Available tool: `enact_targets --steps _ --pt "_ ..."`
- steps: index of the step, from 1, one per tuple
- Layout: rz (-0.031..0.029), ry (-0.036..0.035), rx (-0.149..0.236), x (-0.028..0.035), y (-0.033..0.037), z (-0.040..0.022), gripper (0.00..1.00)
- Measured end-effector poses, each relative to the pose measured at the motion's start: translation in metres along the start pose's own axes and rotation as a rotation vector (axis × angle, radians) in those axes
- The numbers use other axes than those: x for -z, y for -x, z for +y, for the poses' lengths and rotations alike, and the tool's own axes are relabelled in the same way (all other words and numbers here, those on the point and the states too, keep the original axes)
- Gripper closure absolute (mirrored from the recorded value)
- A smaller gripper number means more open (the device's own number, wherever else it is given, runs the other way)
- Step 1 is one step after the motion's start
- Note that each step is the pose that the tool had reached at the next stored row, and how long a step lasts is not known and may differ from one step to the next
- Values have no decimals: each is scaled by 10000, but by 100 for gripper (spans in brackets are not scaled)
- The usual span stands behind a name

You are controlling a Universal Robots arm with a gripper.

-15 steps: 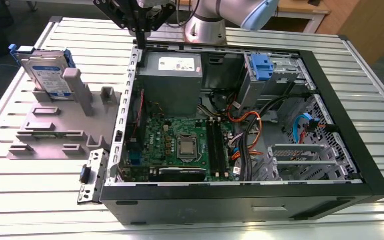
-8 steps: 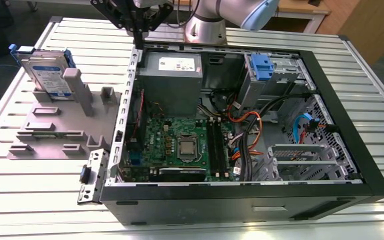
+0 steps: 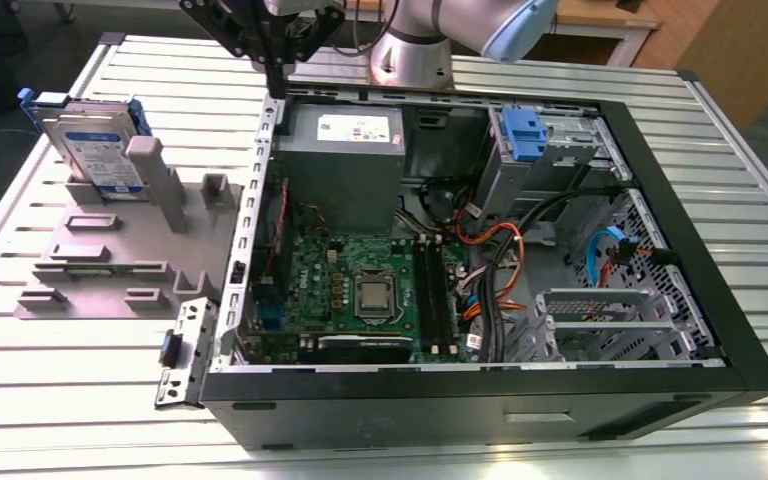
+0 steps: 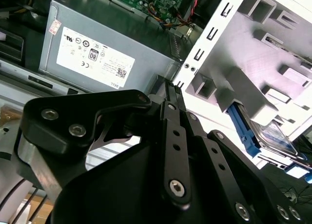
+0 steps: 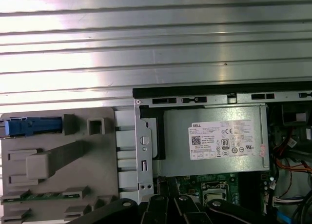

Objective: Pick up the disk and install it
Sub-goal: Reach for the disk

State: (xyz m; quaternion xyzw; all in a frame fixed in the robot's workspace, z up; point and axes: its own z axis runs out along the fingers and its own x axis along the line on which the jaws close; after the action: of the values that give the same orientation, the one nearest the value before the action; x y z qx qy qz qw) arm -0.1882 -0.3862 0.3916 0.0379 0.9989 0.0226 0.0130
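A ribbed silver metal table (image 3: pixel 51 400) carries an open black computer case (image 3: pixel 491 395) and, at the exterior view's left, a grey plastic holder block (image 3: pixel 104 265). The silver-grey, blue-railed disk (image 3: pixel 95 150) stands upright in that block. The black hand (image 3: pixel 275 85) hangs over the case's corner, pressed together and empty, well apart from the disk.

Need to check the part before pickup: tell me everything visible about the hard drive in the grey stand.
The flat rectangular silver-grey hard drive stands upright on one edge in a slot of the grey plastic stand, at the exterior view's left of the open black computer case. Its broad face carries a white-and-blue label; blue plastic rails run along its sides, with a blue tab on top. It looks metal. Only the stand touches it.
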Motion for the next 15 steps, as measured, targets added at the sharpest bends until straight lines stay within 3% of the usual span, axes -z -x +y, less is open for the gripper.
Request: enact_targets --steps 15 --pt "0 0 0 1 -42 -3 89"
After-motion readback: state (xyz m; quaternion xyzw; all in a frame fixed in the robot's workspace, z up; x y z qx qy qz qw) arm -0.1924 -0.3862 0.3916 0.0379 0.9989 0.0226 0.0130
